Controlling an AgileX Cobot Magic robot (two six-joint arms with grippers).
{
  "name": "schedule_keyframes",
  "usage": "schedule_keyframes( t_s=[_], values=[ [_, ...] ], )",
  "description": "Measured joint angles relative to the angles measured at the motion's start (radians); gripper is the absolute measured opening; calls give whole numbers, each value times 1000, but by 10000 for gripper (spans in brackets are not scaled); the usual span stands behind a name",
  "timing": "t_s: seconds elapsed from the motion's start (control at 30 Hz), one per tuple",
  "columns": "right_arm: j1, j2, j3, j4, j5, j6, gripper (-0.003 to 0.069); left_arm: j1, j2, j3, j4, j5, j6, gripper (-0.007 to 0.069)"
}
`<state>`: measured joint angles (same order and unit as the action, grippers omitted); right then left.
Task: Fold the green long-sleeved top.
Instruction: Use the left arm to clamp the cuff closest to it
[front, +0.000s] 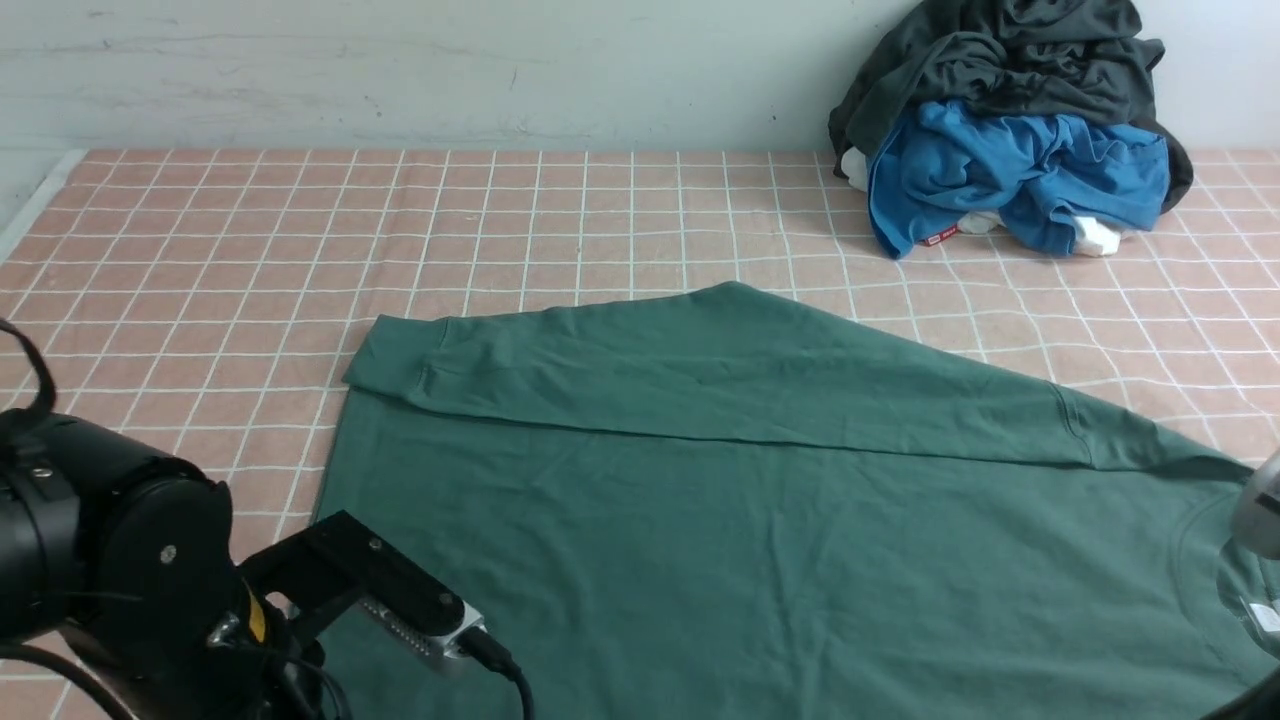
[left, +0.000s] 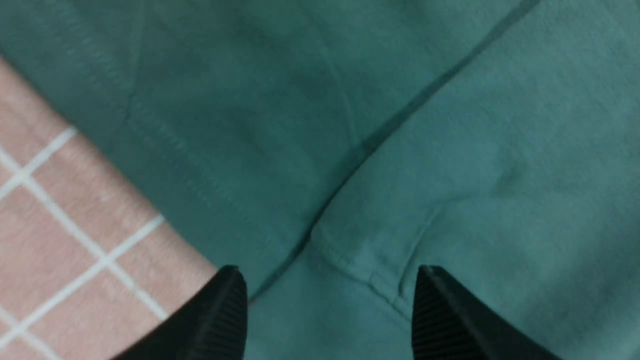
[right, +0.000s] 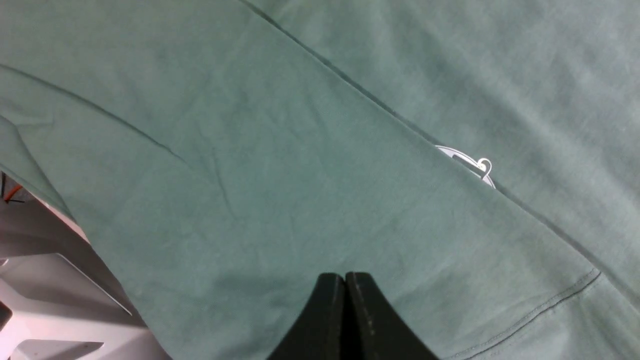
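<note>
The green top (front: 760, 520) is being shown for the most part only in the front view: it is lying flat on the pink checked tablecloth (front: 300, 250), in the near half of the table, with one sleeve (front: 720, 370) folded across the body and its cuff (front: 395, 360) ending at the left. The long axis is running left to right, the collar (front: 1200, 560) pointing to the robot's right and the hem to its left. A pile of clothes (front: 1010, 130), dark grey over blue, is also being shown at the back right, well apart from the top. Neither claw is being shown there, only the black left arm (front: 120, 560) at the near left and a sliver of the right arm (front: 1262, 510). In the left wrist view the left gripper (left: 330, 310) is being held wide apart over a stitched edge of the top, beside bare tablecloth, with nothing between its fingers. In the right wrist view the right gripper (right: 345, 310) is being held fully closed, fingertips pressed together above the green cloth; no cloth is being pinched. A white printed mark (right: 467, 160) is being half hidden by a fold there and cannot be read. A small red label (front: 940, 237) on the blue garment is too small to read.
</note>
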<state>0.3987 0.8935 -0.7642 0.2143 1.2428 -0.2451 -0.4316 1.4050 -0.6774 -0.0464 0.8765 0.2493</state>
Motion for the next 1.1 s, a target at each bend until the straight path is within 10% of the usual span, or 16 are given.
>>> schedule_keyframes(
  t_s=[0.37,0.8,1.1],
  values=[
    [36,0,0,11,1,0,-14,0,137,0,-41,-18,52,398],
    [40,-1,0,12,1,-8,-14,0,152,0,-78,-42,107,54],
    [41,-1,0,12,1,-10,-14,0,128,-134,-76,95,108,27]
  ],
)
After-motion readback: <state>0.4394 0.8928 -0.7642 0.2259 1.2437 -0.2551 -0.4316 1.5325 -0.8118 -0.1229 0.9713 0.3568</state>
